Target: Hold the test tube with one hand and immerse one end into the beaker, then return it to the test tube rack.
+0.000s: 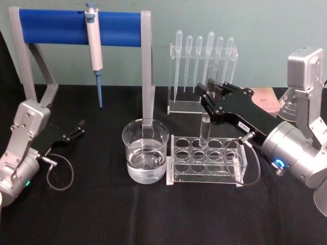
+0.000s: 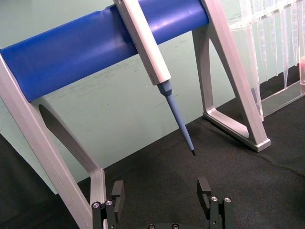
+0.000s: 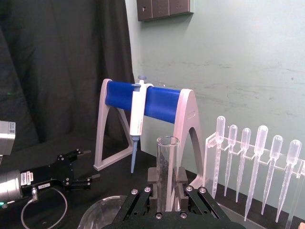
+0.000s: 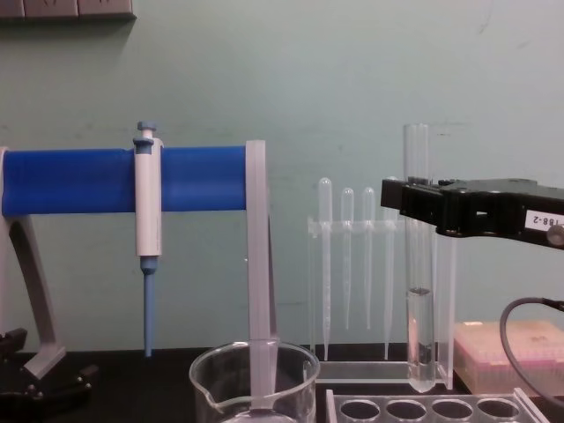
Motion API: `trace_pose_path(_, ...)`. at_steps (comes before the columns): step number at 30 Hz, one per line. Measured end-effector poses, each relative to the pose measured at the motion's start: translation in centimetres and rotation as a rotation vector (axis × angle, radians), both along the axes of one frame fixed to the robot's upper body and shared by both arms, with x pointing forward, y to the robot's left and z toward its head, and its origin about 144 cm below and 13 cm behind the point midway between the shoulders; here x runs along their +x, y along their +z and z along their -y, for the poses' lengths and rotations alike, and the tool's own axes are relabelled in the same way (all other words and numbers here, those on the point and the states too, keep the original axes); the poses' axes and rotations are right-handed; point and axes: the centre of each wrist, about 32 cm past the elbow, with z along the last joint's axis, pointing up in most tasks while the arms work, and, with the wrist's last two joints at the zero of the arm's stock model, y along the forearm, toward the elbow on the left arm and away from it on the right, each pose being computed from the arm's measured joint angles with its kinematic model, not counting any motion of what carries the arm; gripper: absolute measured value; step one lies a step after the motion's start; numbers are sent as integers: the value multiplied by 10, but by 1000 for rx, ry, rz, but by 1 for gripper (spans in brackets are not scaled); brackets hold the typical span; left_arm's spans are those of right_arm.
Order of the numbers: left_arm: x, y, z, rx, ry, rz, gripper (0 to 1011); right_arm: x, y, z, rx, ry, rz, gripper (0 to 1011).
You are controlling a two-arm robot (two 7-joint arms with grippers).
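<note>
My right gripper (image 1: 207,93) is shut on the test tube (image 1: 205,128), gripping it upright near its upper part. The tube (image 4: 417,335) is clear, holds some liquid in its lower third, and its rounded bottom hangs just above the back row of the clear tube rack (image 1: 207,159). In the right wrist view the tube (image 3: 167,160) stands between the black fingers (image 3: 153,177). The beaker (image 1: 145,152), part filled with clear liquid, stands on the black table left of the rack, beside the tube. My left gripper (image 1: 79,127) rests open at the far left, low over the table.
A grey stand with a blue bar (image 1: 82,28) holds a white and blue pipettor (image 1: 94,51) behind the beaker. A clear holder of plastic pipettes (image 1: 202,66) stands behind the rack. A pink box (image 1: 265,99) lies at the back right.
</note>
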Motion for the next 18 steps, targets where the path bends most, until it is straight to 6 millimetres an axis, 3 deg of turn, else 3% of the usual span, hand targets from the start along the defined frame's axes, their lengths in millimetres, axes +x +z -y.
trace_pose_path(18,0,0,0,0,0,0,1000,0,0,0,0,0,0,227)
